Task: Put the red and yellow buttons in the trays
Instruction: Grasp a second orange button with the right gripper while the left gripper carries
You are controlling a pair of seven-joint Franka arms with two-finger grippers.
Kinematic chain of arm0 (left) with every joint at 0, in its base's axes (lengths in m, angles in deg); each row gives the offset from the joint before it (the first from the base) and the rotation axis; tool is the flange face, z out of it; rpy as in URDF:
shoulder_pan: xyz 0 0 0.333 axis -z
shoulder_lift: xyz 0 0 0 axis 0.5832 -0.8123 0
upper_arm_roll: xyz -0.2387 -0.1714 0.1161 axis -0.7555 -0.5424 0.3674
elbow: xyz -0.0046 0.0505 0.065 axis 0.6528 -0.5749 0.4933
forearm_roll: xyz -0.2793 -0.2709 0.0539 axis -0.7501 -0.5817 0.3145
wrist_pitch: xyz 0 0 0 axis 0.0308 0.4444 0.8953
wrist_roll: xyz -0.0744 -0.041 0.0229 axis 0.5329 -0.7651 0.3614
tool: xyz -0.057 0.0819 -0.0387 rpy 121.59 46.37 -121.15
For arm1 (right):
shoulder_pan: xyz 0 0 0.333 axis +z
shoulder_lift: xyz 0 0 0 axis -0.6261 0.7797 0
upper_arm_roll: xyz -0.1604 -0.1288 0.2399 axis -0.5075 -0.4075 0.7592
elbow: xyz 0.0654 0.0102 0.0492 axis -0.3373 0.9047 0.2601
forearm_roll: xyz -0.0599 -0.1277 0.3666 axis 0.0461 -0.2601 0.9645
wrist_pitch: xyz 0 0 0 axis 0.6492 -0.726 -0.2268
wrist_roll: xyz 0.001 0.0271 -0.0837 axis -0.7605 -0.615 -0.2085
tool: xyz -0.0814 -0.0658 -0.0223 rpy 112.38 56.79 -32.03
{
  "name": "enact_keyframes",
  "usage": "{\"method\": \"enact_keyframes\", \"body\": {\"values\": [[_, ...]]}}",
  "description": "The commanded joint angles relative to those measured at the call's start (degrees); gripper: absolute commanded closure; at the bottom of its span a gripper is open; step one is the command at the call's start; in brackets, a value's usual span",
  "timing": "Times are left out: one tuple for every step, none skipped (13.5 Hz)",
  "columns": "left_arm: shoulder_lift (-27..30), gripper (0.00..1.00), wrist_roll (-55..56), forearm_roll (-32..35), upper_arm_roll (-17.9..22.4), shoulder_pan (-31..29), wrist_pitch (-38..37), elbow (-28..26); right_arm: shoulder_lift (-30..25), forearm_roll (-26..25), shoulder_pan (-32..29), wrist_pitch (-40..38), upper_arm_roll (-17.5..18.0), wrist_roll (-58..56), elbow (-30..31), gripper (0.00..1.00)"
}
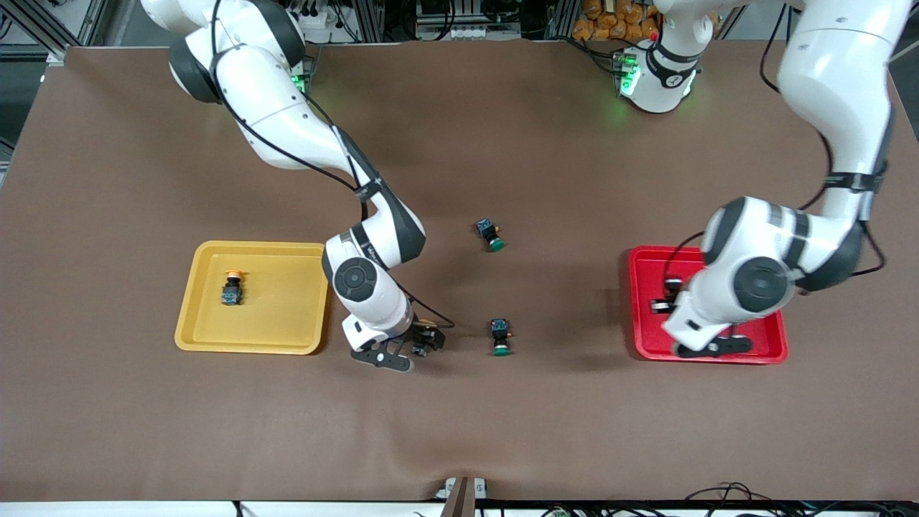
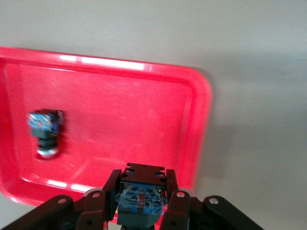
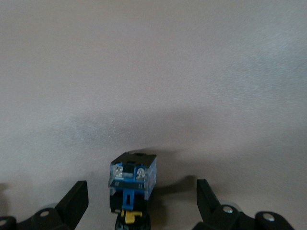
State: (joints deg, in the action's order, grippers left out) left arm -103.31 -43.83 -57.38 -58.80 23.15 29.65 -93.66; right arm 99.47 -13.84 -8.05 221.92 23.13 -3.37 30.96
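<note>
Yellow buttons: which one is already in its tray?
The yellow button lying in the yellow tray; the other stands on the table between the open right gripper's fingers.

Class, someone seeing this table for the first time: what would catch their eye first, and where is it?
The red tray at the left arm's end, where the left end effector is shut on a button above it, beside another button lying inside. The yellow tray holds one yellow-capped button; beside it, the open right end effector straddles a yellow button.
</note>
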Motion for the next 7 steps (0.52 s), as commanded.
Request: {"method": "enact_keyframes", "body": {"values": [[0.1,1.00,-4.6,-0.3,-0.7,-3.5,5.1,-3.8,2.1,0.9,0.1,-0.9,-0.6,1.0,-3.7,0.00],[0.1,1.00,-6.2,0.1,-0.7,-4.8,7.8,-5.6,2.3,0.9,0.1,-0.9,-0.6,1.0,-3.7,0.00],[-0.2,1.00,-7.7,0.2,-0.6,-6.1,10.5,-7.1,2.4,0.9,0.1,-0.9,-0.6,1.0,-3.7,0.00],[-0.7,1.00,-8.4,0.2,-0.6,-7.5,13.5,-8.9,2.3,0.9,0.1,-0.9,-0.6,0.8,-3.7,0.17],[-0.7,1.00,-8.6,0.8,-0.5,-7.9,16.7,-10.8,2.3,0.9,0.0,-0.9,-0.6,0.8,-3.7,0.43],[-1.0,1.00,-8.6,2.7,-0.4,-8.6,19.4,-12.4,2.4,0.9,0.1,-0.9,-0.6,0.8,-3.7,0.69],[-1.6,1.00,-8.6,4.2,-0.4,-9.9,20.8,-13.0,2.3,0.9,0.1,-0.9,-0.6,0.8,-3.7,0.95]]}}
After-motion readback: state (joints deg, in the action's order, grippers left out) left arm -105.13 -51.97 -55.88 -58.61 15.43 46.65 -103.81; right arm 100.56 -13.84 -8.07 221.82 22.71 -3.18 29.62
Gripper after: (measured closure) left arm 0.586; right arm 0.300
